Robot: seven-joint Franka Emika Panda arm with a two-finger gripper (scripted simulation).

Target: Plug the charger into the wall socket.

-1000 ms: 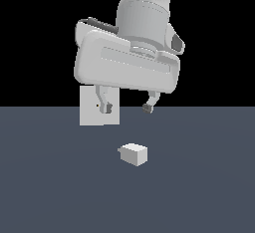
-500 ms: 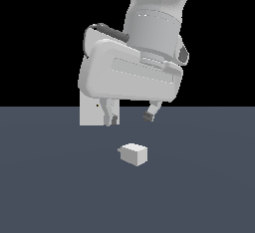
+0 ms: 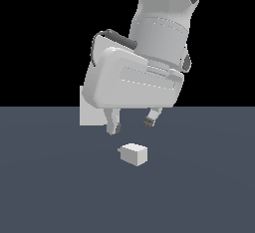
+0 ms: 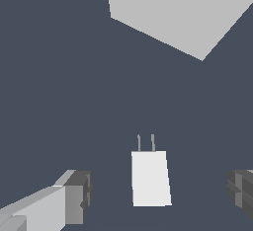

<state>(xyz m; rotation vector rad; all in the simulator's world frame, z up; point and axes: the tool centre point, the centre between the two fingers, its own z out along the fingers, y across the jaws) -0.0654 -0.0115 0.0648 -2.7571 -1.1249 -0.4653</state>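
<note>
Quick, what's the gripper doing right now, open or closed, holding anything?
Gripper: open, holding nothing, hovering just above the charger, which lies on the floor between the fingers in the wrist view.

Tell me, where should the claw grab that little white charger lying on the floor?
Probably from above, pinching the charger's two long flat sides. It lies flat, prongs pointing toward the wall socket, so the prong end should stay free. The open claw hangs just above it, one finger to each side.
</note>
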